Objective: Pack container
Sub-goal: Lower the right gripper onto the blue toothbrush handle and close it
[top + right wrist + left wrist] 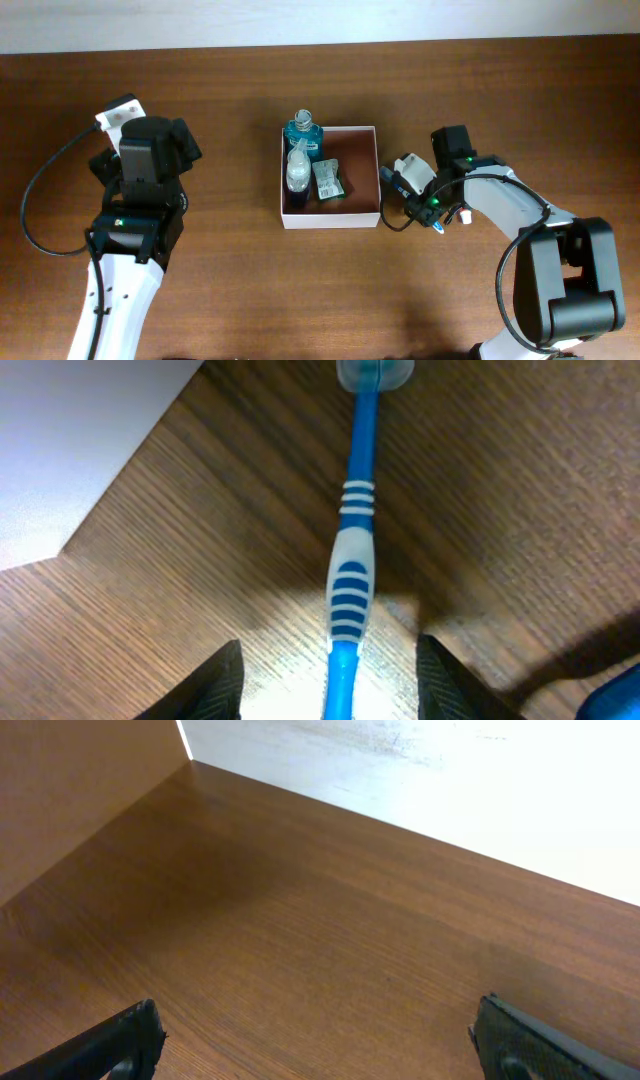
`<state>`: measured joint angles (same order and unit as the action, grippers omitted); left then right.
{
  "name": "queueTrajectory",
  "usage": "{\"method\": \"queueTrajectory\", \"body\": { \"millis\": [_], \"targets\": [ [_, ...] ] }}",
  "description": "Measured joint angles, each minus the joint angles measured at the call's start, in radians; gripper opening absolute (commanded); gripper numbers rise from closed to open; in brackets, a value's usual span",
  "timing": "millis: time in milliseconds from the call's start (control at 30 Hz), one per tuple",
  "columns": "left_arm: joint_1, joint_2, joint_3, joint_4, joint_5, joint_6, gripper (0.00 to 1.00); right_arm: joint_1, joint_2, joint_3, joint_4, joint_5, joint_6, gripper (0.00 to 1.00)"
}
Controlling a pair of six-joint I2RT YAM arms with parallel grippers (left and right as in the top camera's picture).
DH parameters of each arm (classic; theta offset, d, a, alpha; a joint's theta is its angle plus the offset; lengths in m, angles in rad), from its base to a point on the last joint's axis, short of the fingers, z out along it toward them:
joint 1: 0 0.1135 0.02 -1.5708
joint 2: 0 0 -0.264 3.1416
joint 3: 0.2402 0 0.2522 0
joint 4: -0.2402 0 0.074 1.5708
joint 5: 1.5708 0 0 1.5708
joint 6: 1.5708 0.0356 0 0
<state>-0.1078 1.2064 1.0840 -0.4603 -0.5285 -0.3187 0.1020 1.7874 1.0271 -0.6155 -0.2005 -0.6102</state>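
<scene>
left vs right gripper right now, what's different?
The left gripper has only bare table between its fingers; the right gripper straddles a blue-and-white toothbrush lying on the table. The left gripper sits well away from the container; the right gripper is close beside its right wall. Both are open, gripping nothing.

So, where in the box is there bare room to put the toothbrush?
The right side of the box is bare, from the packet to the right wall, as is a strip along the near wall. The left side is crowded: the blue bottle and the clear bottle fill it.
</scene>
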Motion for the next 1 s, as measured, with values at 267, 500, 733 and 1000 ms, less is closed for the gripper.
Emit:
{"method": "queueTrajectory", "body": {
  "millis": [267, 500, 733, 1000],
  "targets": [
    [0.0, 0.0, 0.0, 0.0, 0.0, 0.0, 1.0, -0.02, 0.001, 0.0, 0.012, 0.0, 0.001, 0.47],
    [0.0, 0.0, 0.0, 0.0, 0.0, 0.0, 0.99, -0.058, 0.025, 0.001, 0.018, -0.008, 0.0, 0.46],
    [0.0, 0.0, 0.0, 0.0, 0.0, 0.0, 0.99, -0.058, 0.026, 0.001, 0.019, -0.03, 0.0, 0.38],
    [0.0, 0.0, 0.0, 0.0, 0.0, 0.0, 0.99, -0.058, 0.026, 0.001, 0.011, -0.038, 0.0, 0.38]
  ]
}}
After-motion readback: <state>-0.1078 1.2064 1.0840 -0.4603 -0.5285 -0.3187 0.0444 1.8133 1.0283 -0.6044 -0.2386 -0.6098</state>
